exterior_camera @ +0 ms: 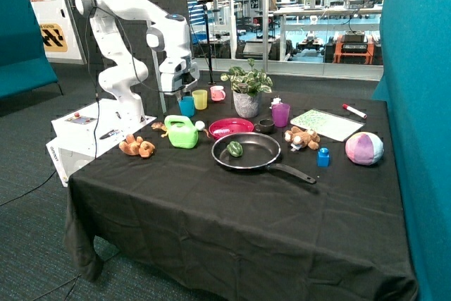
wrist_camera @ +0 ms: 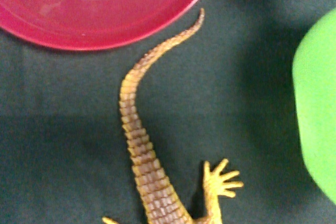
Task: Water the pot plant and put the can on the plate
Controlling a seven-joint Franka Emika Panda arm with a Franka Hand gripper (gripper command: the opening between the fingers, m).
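The lime-green can (exterior_camera: 182, 132) stands upright on the black cloth beside the red-pink plate (exterior_camera: 230, 127). The pot plant (exterior_camera: 246, 93), in its grey pot, stands behind the plate. My gripper (exterior_camera: 181, 93) hangs above the table just behind the can, over the blue cup, and is not touching the can. In the wrist view the plate's rim (wrist_camera: 100, 9), one side of the can (wrist_camera: 317, 108) and a toy lizard's tail (wrist_camera: 142, 140) show, with no part of the gripper in view.
A black frying pan (exterior_camera: 246, 151) holding a green toy lies in front of the plate. Blue (exterior_camera: 186, 106), yellow (exterior_camera: 200, 99), pink (exterior_camera: 218, 93) and purple (exterior_camera: 280, 114) cups, a small dark bowl (exterior_camera: 266, 125), plush toys (exterior_camera: 137, 146), a blue block (exterior_camera: 323, 157), a ball (exterior_camera: 364, 148) and paper (exterior_camera: 326, 124) lie around.
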